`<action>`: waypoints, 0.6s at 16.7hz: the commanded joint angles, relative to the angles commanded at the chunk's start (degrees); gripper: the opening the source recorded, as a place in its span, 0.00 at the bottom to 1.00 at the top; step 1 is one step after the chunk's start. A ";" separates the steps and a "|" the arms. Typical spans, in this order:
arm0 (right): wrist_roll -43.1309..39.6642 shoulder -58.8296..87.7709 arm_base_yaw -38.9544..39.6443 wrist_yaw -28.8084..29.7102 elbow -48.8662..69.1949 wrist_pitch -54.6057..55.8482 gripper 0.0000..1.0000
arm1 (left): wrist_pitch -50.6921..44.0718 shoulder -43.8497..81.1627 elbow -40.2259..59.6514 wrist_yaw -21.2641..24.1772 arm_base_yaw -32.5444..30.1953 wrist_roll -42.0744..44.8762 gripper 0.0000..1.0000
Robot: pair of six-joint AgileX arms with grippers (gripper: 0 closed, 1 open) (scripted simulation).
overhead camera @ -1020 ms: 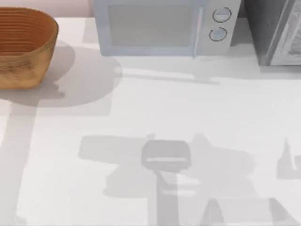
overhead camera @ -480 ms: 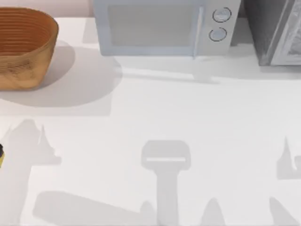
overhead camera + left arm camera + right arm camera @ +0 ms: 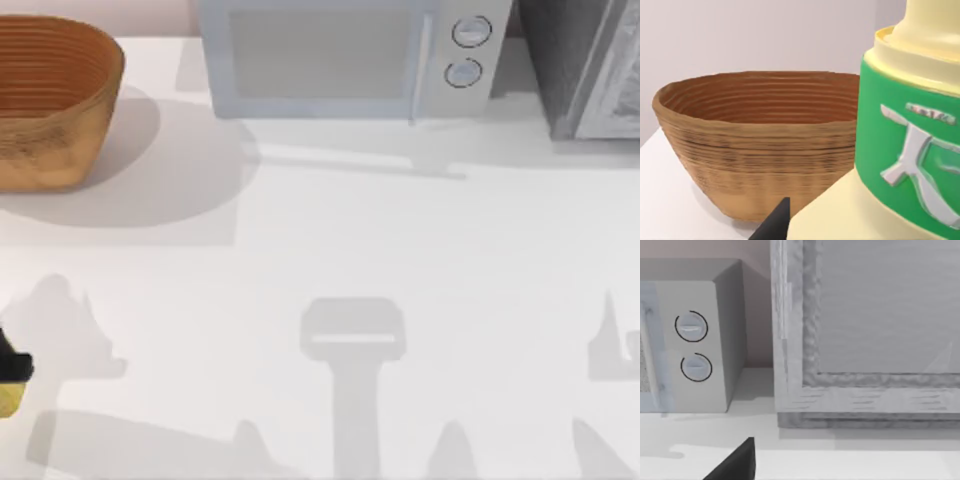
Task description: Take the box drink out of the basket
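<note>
from above i see a white table (image 3: 330, 240) with a pale wall behind. the basket (image 3: 50, 100) sits at the far left corner, a microwave (image 3: 345, 55) beside it and a grey cabinet (image 3: 590, 65) far right. my left gripper (image 3: 8, 375) peeks in at the left edge, well nearer than the basket, with something yellow under it.

left wrist: the drink (image 3: 910, 130), cream with a green label, sits right at the fingers (image 3: 772, 225), apparently gripped; the basket beyond looks hollow.

right wrist: my right gripper's dark finger (image 3: 735, 462) faces the microwave and cabinet; grip unclear.
</note>
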 joint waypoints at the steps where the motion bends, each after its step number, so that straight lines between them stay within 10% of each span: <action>1: 0.00 0.00 0.00 0.00 0.00 0.00 1.00 | 0.00 0.00 0.00 0.00 0.00 0.00 0.00; 5: 0.00 0.00 0.00 0.00 0.00 0.00 1.00 | 1.77 2.35 0.15 -2.06 -0.29 0.03 0.00; 10: 0.00 0.00 0.00 0.00 0.00 0.00 1.00 | 13.20 15.31 2.43 -15.72 -3.02 0.42 0.00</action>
